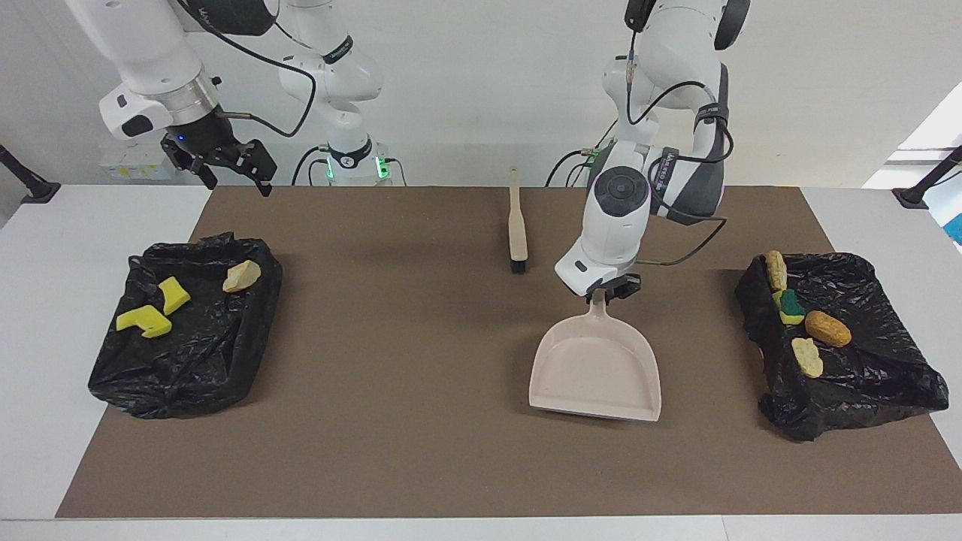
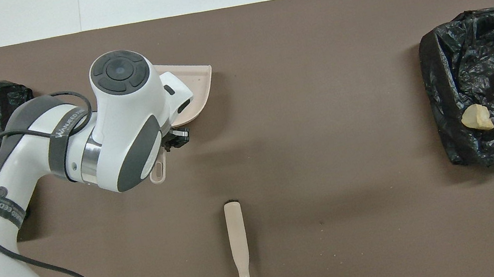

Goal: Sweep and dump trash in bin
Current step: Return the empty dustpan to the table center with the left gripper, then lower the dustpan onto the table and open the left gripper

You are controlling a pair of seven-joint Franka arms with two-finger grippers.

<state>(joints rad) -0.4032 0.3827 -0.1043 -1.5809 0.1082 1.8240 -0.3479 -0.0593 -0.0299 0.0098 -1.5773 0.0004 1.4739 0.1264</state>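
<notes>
One camera looks from high across the table toward the robots. The other looks steeply down from above them. Only the first shows the whole brown rectangular mat [image 1: 421,451] [image 2: 320,95].

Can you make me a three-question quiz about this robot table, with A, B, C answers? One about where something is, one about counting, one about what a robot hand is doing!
1. Where is the brush?
A. in a bin
B. on the brown mat, between the two bins
C. in the right gripper

2. How many trash pieces lie in the bin at the right arm's end?
A. three
B. one
C. six

3. What is the left gripper doing?
A. hanging empty
B. holding the brush
C. holding the dustpan by its handle

Answers:
1 B, it lies flat on the mat mid-table.
2 A, two yellow sponge chunks and one tan lump.
3 C, its jaws are shut on the handle.
</notes>
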